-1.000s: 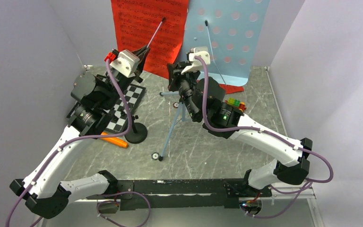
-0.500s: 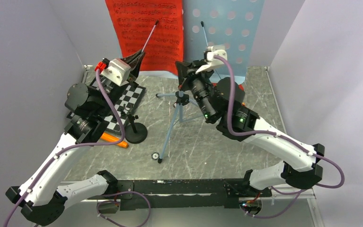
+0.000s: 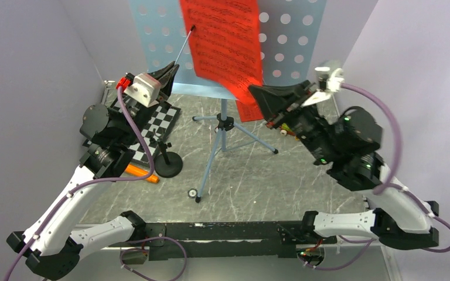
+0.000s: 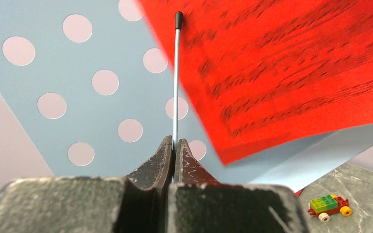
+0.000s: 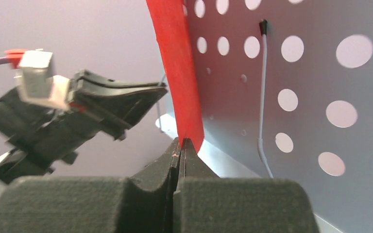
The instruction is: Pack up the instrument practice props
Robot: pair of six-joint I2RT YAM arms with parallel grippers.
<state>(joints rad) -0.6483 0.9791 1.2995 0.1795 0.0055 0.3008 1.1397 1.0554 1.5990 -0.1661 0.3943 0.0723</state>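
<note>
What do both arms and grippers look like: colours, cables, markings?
Left arm and right arm: white link shells, black joints, purple cable along each. Left gripper and right gripper: black wedge-shaped fingers, white wrist camera block; red plug on the left's.

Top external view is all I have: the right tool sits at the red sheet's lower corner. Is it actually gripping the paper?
Observer: Yes. In the right wrist view the right tool is shut on the lower edge of the red sheet.
Operator: And the left tool?
Observer: The left wrist view shows the left tool shut on a thin black-tipped rod, whose tip crosses in front of the sheet's edge.
Operator: Any other rod over the paper?
Observer: The right wrist view shows a second rod lying against the perforated desk, beside the sheet rather than across it.
</note>
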